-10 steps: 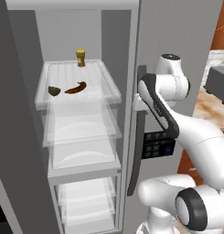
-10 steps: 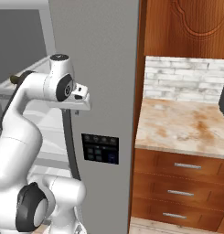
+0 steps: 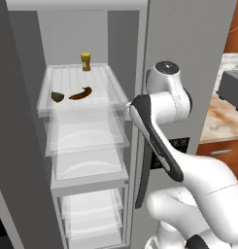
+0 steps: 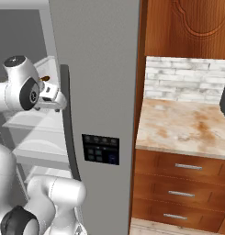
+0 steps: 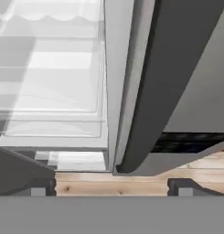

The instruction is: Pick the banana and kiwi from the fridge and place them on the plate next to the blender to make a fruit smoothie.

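Note:
The fridge (image 3: 188, 44) stands with its left compartment open. On its top translucent shelf (image 3: 110, 80) lie the dark curved banana (image 3: 80, 93) and, just left of it, the small rounded kiwi (image 3: 57, 97). My gripper (image 5: 111, 187) is open with nothing between its fingertips (image 5: 40, 187). It points down along the edge of the shut right door, beside the dark handle (image 5: 168, 82). In the right base view the hand (image 4: 52, 97) hangs at top-shelf height just left of that handle (image 4: 70, 137), right of the fruit. The plate and blender are out of view.
A small yellow-gold jar (image 3: 85, 61) stands at the back of the top shelf. Lower shelves (image 3: 89, 165) hold nothing I can see. A dark control panel (image 4: 101, 149) sits on the shut door. Right of the fridge runs a stone counter (image 4: 178, 124) with a grey boxy appliance (image 3: 232, 87).
My arm has swung left, carrying the hand from in front of the shut door toward the open compartment. The fruit and the jar have not moved.

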